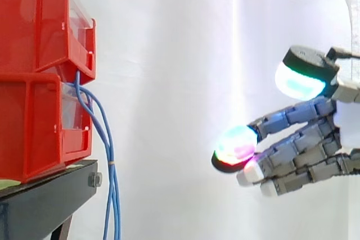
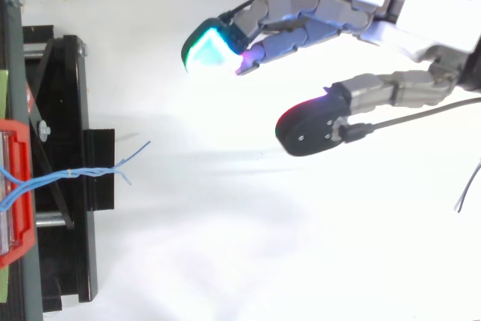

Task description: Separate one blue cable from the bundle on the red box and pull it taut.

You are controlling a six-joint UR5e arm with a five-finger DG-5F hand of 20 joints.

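room: white curtain [image 1: 169, 54] behind everything, soft vertical folds, brightly lit
surface: black stand [image 1: 50, 195] under the bins, flat matte bars, silver bolt [image 1: 94, 180] on its front edge; from above, plain white ground [image 2: 225, 246] beyond the stand
bins: two red bins [image 1: 34, 82] stacked, hard glossy plastic, boxy, ribbed edges; clear window [image 1: 81, 12] at the front of the upper one
cables: blue cables [image 1: 107, 139], thin, round, slightly wavy; they come out at the bins' front where upper meets lower, hang down past the lower bin and the stand edge, and run off the bottom of the side view
cables from above: bundle [image 2: 90, 172] leads from the bins across the stand, loosely twisted, loose ends splayed just past the stand's outer edge
tie: small pale band [image 1: 112, 163] round the bundle, below the bins
hand: hand [image 1: 306, 139] in open air, well apart from the bins, on the side their front faces, about level with the lower bin
hand build: grey segmented links, white casing at the palm [image 2: 421, 5]
hand state: released, fingers nearly straight and aimed at the bins, thumb spread away from them, nothing held
pads: thick rounded fingertips [image 1: 236, 144], one glowing green-magenta, thumb pad [image 1: 298, 82] white-cyan with a black backing
contact: none, hand clear of the cables
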